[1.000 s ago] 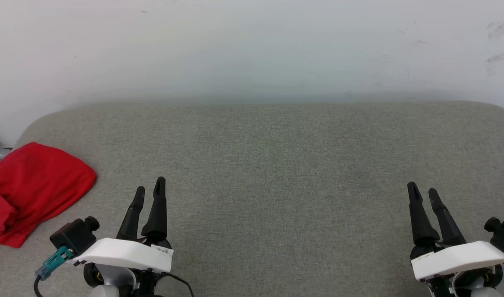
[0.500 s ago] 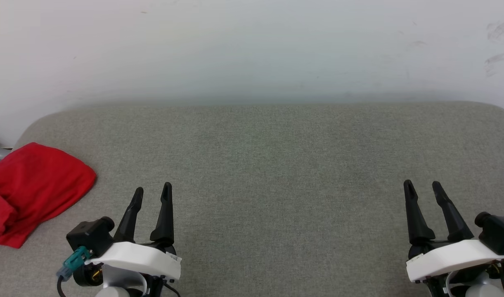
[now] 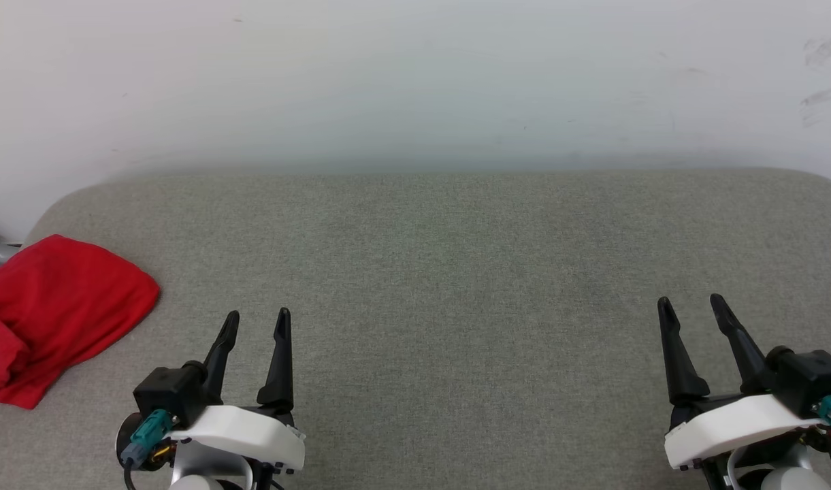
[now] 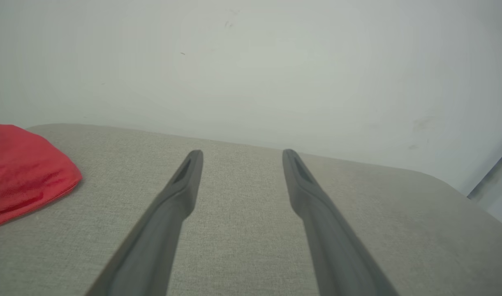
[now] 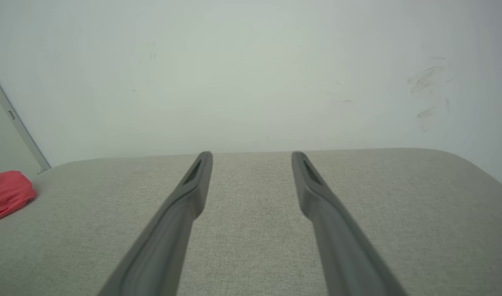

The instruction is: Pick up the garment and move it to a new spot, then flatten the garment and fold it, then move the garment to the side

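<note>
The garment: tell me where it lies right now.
In the head view the garment lies bunched at the far left edge of the grey padded surface, to the left of the open left gripper and apart from it.

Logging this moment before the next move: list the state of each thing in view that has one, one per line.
garment: bunched in a loose heap at the left end of the grey pad, not held, partly out of frame.
left hand: open, empty, above the pad, right of the garment.
right hand: open, empty, near the pad's right end.
</note>
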Controlling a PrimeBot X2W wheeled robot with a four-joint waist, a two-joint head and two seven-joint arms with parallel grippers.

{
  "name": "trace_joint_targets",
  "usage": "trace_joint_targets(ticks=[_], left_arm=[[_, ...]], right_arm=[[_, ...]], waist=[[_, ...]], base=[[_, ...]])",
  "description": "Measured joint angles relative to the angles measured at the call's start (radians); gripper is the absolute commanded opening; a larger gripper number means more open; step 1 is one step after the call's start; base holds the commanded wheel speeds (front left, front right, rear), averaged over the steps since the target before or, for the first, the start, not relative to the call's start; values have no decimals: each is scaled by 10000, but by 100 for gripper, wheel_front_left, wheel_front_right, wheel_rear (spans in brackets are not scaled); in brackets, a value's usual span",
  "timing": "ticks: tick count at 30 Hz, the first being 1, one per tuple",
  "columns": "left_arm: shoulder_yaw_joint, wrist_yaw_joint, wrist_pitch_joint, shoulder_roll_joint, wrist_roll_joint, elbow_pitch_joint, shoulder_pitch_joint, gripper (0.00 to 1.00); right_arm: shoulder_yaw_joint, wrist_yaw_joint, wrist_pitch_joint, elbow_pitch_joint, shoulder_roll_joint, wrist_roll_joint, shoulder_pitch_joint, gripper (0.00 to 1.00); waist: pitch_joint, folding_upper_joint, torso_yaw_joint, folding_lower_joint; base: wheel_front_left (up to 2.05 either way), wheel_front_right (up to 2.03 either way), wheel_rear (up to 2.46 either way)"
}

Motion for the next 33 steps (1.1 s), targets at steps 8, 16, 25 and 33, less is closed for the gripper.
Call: trace_joint_targets(ticks=[8,16,25,33], left_arm=[[-104,2,-174,31,729,29,1,100],[-157,-8,-339,46,1239,123,1,100],[-174,-155,-514,44,1578,251,1,100],[-134,-282,-635,38,1714,424,-4,100]], right_arm=[[-10,0,104,-119,50,-623,61,100],[-67,0,174,-207,111,-1164,115,100],[-123,0,207,-326,159,-1542,223,100],[-148,0,151,-412,180,-1829,246,100]], waist=[[-3,0,16,0],[-20,0,20,0],[-41,0,22,0],[-70,0,73,0]], base=[[0,0,0],[0,0,0],[0,0,0],[0,0,0]])
